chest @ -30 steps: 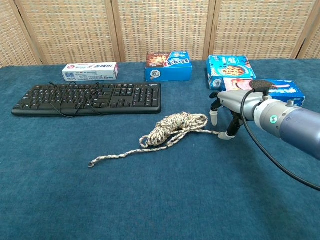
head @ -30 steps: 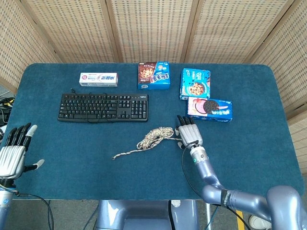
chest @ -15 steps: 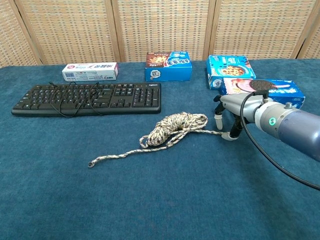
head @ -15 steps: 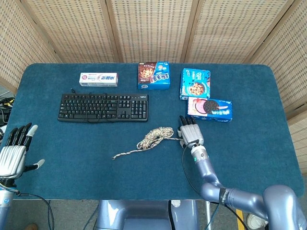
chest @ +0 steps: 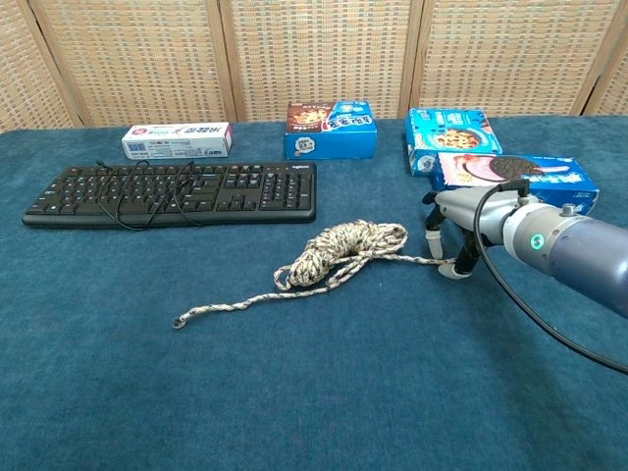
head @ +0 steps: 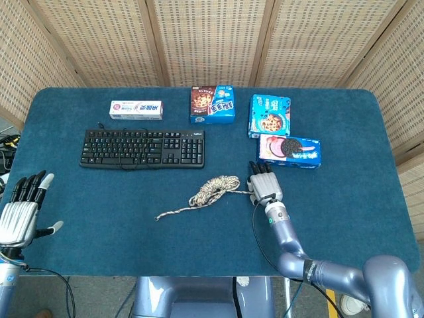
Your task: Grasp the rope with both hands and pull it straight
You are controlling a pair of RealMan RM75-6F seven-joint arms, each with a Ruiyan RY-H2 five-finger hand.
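Observation:
A speckled rope lies mid-table, loosely coiled, with a thin tail running left to a free end. Its right end reaches under my right hand, which stands fingers-down on the cloth beside the coil. In the chest view the rope end passes between the thumb and a finger of that hand, which stay apart, so nothing is pinched. My left hand hovers at the table's far left edge with fingers spread and nothing in it, far from the rope. The chest view does not show it.
A black keyboard with its cable draped over it lies behind the rope on the left. A toothpaste box and three cookie boxes line the back. The nearest box sits just behind my right hand.
My right hand has shifted slightly right and settled lower at the rope's right end. The coil and my left hand have barely moved.

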